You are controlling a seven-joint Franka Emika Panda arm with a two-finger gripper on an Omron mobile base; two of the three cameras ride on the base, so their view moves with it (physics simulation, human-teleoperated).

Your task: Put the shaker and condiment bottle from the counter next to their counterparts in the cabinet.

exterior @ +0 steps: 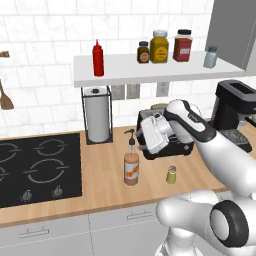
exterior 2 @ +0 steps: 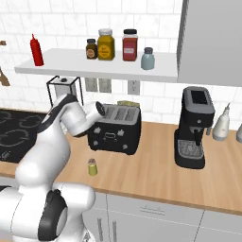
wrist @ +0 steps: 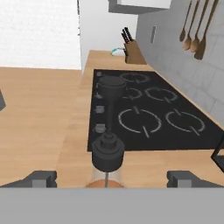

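Tall clear condiment bottle (exterior: 131,169) of orange-brown sauce, orange-white label (text unreadable), narrow neck, black pour spout: stood upright, long axis vertical, on the light wooden tabletop (exterior: 105,182) between the black stovetop (exterior: 37,167) and the black toaster (exterior 2: 115,128).

Fingers (wrist: 40,178) are spread wide with nothing held; in the hand view the bottle's black spout is seen between the two dark tips, from above.

Tiny yellow-green cylindrical shaker (exterior: 171,175) with grey metal top: upright on the tabletop, right of the bottle, in front of the toaster, apart from both.

On the flat white wall shelf (exterior: 150,71): red squeeze bottle (exterior: 98,59) with pointed nozzle at left, pale blue-grey shaker (exterior: 210,57) with dark top at right, beside the grey panel.
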